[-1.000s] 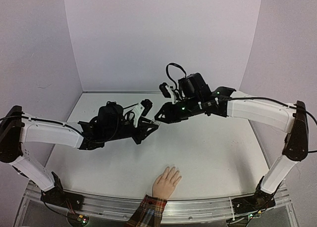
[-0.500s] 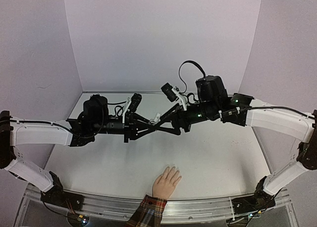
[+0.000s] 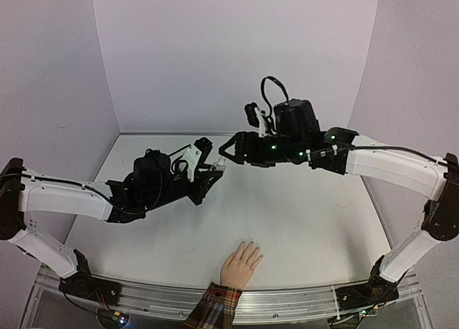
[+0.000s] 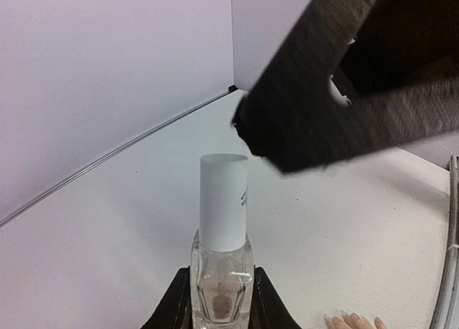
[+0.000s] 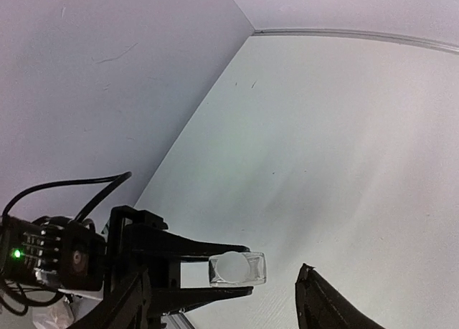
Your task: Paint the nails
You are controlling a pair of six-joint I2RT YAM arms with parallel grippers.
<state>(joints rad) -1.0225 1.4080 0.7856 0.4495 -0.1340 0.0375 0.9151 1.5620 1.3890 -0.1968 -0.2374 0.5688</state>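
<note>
My left gripper [image 3: 213, 170] is shut on a small clear bottle [image 4: 221, 282] with a white cap [image 4: 223, 203], held above the table's middle. In the right wrist view the bottle [image 5: 237, 268] shows cap-end on between the left fingers. My right gripper [image 3: 228, 149] hangs open just above and right of the cap, touching nothing; it is the dark blurred shape [image 4: 344, 85] in the left wrist view. The peach hand [image 3: 240, 264] with a plaid cuff lies flat at the near edge, its pale nails [image 3: 248, 245] pointing away. Its fingertips [image 4: 350, 320] peek in at bottom right.
The white table [image 3: 308, 221] is walled by pale lilac panels at the back and both sides. A metal rail [image 3: 287, 300] runs along the near edge by the arm bases. The plaid cuff [image 3: 215, 307] crosses that rail.
My right gripper has opened, let go of the bottle's cap and drawn up and away. The left gripper has swung the bottle round, still holding it; the cap stays on.
</note>
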